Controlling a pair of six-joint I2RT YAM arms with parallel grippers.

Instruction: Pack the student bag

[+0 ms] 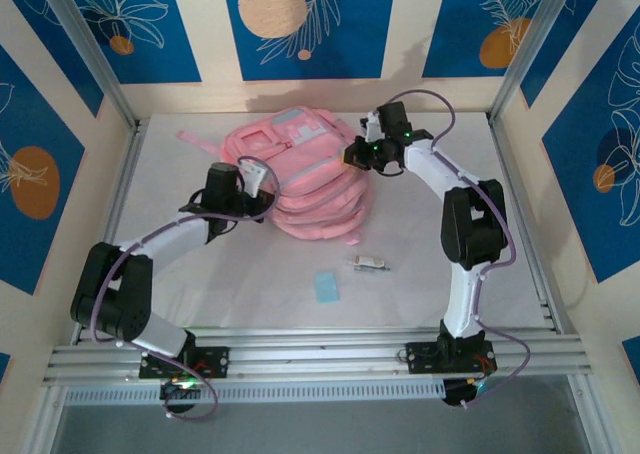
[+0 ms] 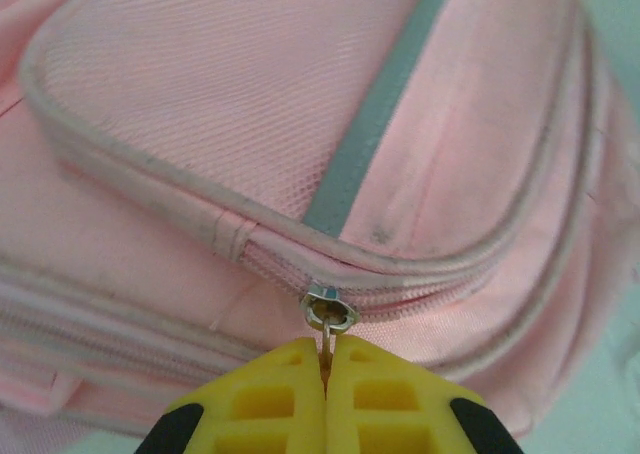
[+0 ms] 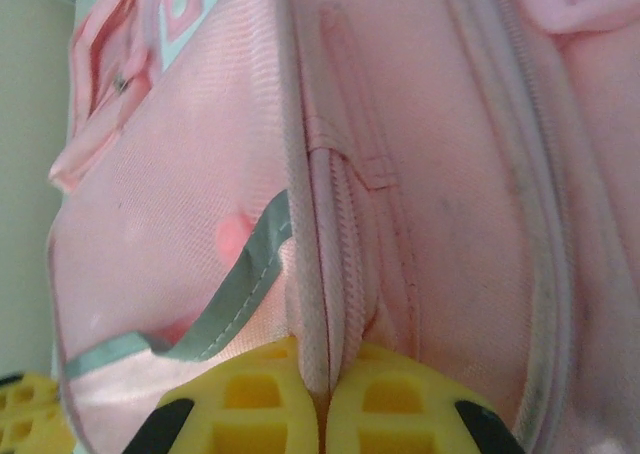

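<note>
The student bag is a large pink backpack lying at the middle back of the white table. My left gripper is at its left side, shut on the metal zipper pull of a pocket; the yellow fingers pinch the tab below the slider. My right gripper is at the bag's right side, shut on a fold of the pink seam and zipper tape between its yellow fingers. A grey-green strip runs across the pocket front.
On the table in front of the bag lie a small pale blue flat item and a small white and grey object. A pink strap trails left of the bag. Aluminium frame posts and rails edge the table.
</note>
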